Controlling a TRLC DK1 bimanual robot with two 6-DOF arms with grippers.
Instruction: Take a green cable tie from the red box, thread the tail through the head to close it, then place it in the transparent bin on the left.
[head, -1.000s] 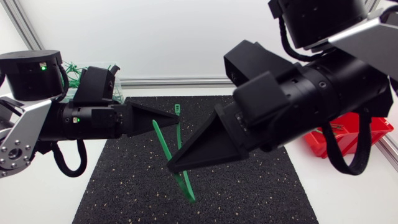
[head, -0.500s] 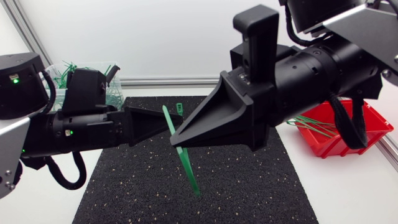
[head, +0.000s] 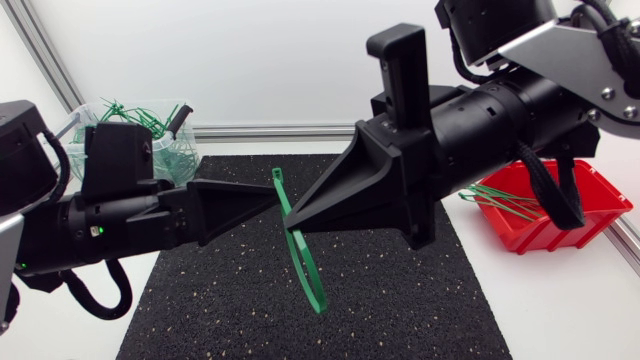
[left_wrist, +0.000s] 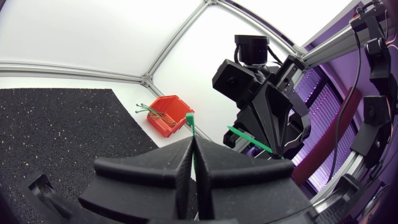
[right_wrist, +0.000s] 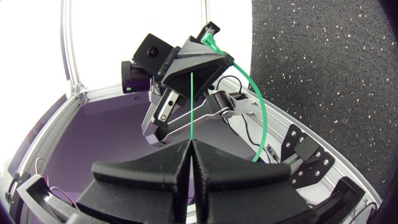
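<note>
Cable tie (head: 300, 262) out of box: left gripper (head: 270, 195) clamps head end, right gripper (head: 291, 223) clamps tail; threading looks unfinished, transparent bin (head: 82, 125) drop pending.

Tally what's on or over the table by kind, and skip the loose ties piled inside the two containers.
Claws: 2, left claw and right claw
Green cable tie held by both claws: 1
Containers: 2, red box and transparent bin
Black mat: 1
Total: 6
</note>
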